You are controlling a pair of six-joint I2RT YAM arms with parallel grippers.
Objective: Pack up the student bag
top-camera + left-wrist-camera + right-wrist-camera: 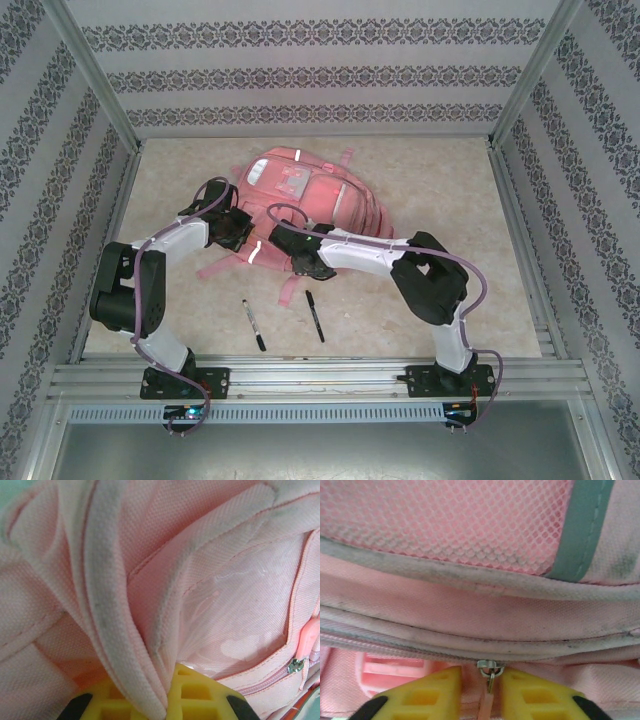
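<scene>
Jaws, left gripper: pinching a fold of the student bag.
Jaws, right gripper: slightly spread, flanking a zipper pull.
Bag position: flat on the table, mid-surface, under both grippers.
Pens: two, beside its near edge.

The table right of the student bag lies bare behind the right arm, out to the side rail, and the strip behind the bag is bare up to the back wall; both give open passage. Left of the bag the left arm folds in close, with the left gripper clamped on a fold of bag fabric. Across the bag's front edge lies the right arm, the right gripper at a zip pull. In front of the bag lie loose straps and two pens, apart, with bare table between them.
</scene>
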